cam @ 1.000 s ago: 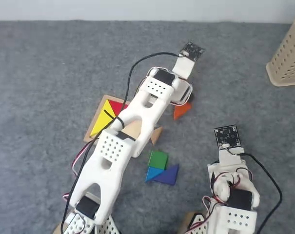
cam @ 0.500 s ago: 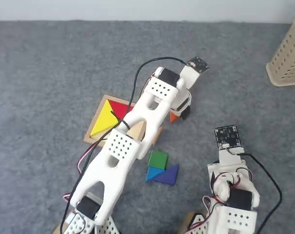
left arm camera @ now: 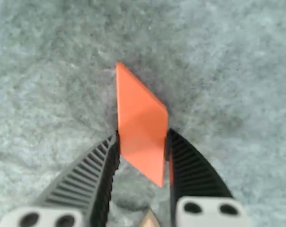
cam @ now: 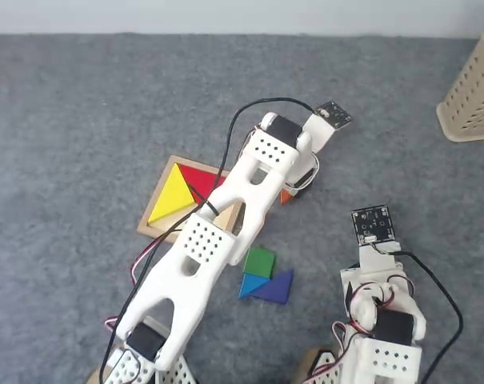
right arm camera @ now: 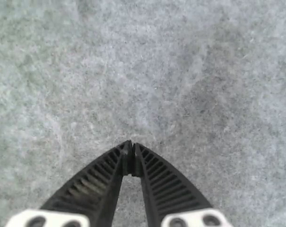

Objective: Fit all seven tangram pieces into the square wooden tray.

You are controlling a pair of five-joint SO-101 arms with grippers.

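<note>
Tangram pieces are split between tray and desk, so here's your picture. Your left end effector point(left arm camera: 142, 137) is clamped on the orange parallelogram point(left arm camera: 142, 113), one ribbed black finger point(left arm camera: 105, 163) pressed to each long edge, with grey desk covering point(left arm camera: 237, 56) beneath; whether the piece is lifted, you can't tell. From the high view that arm stretches across the wooden tray point(cam: 150, 230), and the orange piece point(cam: 286, 194) peeks out just off the tray's right side. Inside the tray sit a yellow triangle point(cam: 171, 196) and a red triangle point(cam: 203, 178), touching along one edge. Near the tray, on the desk, a green square point(cam: 260, 261) lies just above a blue triangle point(cam: 253, 285) and a purple piece point(cam: 279, 284), all clustered together. Your right end effector point(right arm camera: 132, 158) is closed, fingertips together and holding nothing, above bare grey surface.
</note>
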